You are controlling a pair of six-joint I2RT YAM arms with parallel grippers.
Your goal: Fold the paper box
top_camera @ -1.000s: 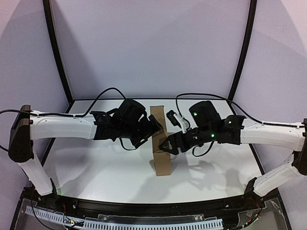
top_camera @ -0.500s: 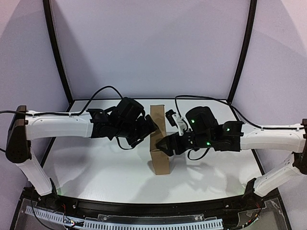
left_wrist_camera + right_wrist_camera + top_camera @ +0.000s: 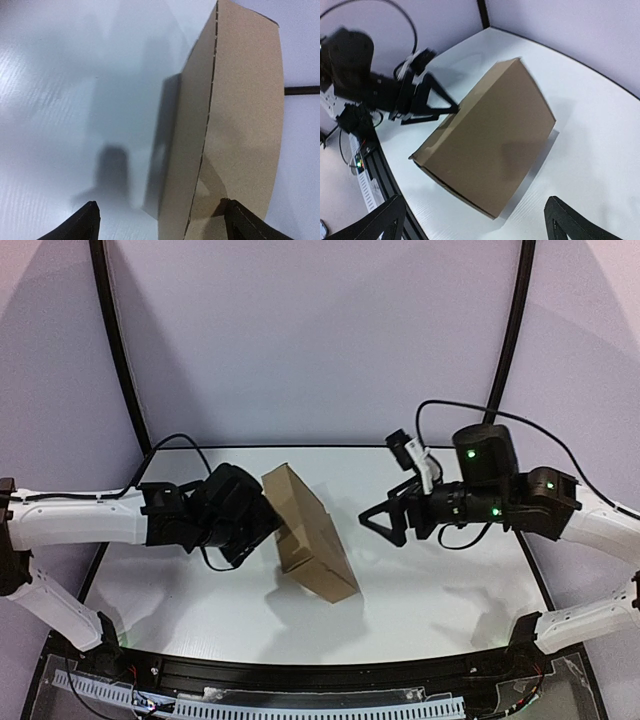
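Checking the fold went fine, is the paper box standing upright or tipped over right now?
Tipped: the paper box leans at a slant, neither upright nor lying flat.

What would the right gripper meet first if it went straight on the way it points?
Probably the paper box: its broad brown face fills the middle of the wrist view ahead of the right gripper, whose jaws stand open, with a gap between them.

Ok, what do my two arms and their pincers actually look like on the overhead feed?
The left arm and right arm have white tubular links and bulky black wrist housings. The left pincer and right pincer have black triangular fingers. A black cable loops above each wrist; green lights glow on the right one.
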